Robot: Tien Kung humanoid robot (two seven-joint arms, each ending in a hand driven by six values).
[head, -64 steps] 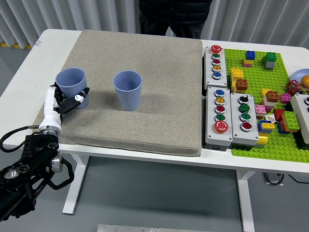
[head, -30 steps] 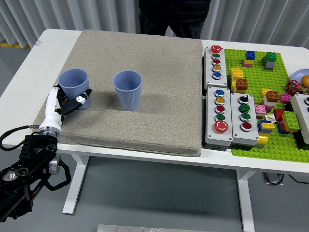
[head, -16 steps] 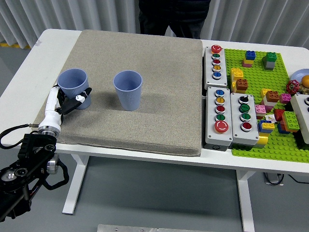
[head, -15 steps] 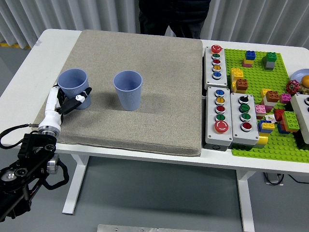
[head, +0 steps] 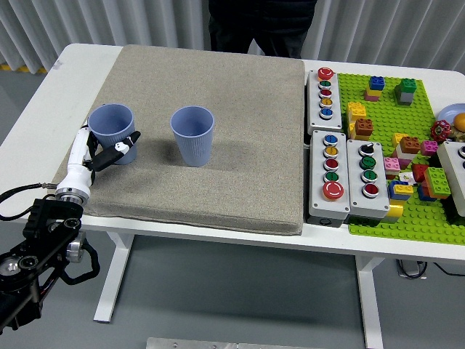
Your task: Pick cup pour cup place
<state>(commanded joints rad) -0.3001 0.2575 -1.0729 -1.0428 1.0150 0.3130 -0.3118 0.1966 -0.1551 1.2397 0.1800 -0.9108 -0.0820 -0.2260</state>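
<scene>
Two upright blue-grey ribbed plastic cups on a square beige fabric mat (head: 218, 109) covering most of the white counter (head: 43, 94). Left cup (head: 111, 132) near the mat's left edge; second cup (head: 192, 135) just to its right, standing apart with a clear strip of mat between them, mouth open upward. Nothing visible inside either cup from this angle.

Left robot hand (head: 98, 154), white and black, reaching in from the lower left on a black arm (head: 36, 254) and pressed against the near side of the left cup. Thumb laid across the cup's lower front wall, touching it; fingers along the cup's left side, so the wrap looks like a loose partial grasp rather than a full clamp. Cup base resting on the mat, not lifted, not tilted.

Right of the mat, three grey button boxes: a long one (head: 325, 93) with coloured round buttons at the far side, and two (head: 330, 173) side by side closer in, just beside the mat's right edge. Further right, a bright green brick baseplate (head: 385, 218) carrying scattered coloured toy bricks. A white box (head: 458, 174) at the far right edge, cut off by the frame.

At the counter's far side, a person in dark clothing (head: 261, 22), only the torso showing, hands unseen.
</scene>
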